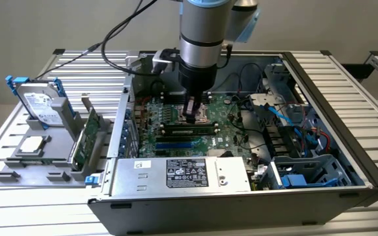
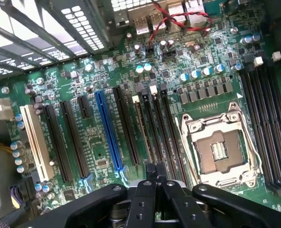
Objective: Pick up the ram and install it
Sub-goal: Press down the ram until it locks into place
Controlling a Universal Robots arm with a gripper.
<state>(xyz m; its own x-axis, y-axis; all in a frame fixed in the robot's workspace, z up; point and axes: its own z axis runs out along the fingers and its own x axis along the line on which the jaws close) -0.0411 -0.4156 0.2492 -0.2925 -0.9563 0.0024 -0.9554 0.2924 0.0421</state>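
Inside the open computer case (image 1: 320, 123), over the motherboard (image 1: 175, 140): gripper (image 1: 190, 117) closed tight, fingertips (image 2: 155, 172) pressed together, holding nothing visible. Just below the tips, the ram (image 1: 190, 131) lying seated lengthwise in a black slot beside the CPU socket (image 2: 219, 149).

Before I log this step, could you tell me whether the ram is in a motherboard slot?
In: the ram lies level in a slot, under the shut hand.

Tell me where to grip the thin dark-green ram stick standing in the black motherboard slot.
Probably the long upper edge, mid-length, from straight above, pincer across the thin faces: the dark-green ram stick stands on edge between black slots, leaving that edge free.
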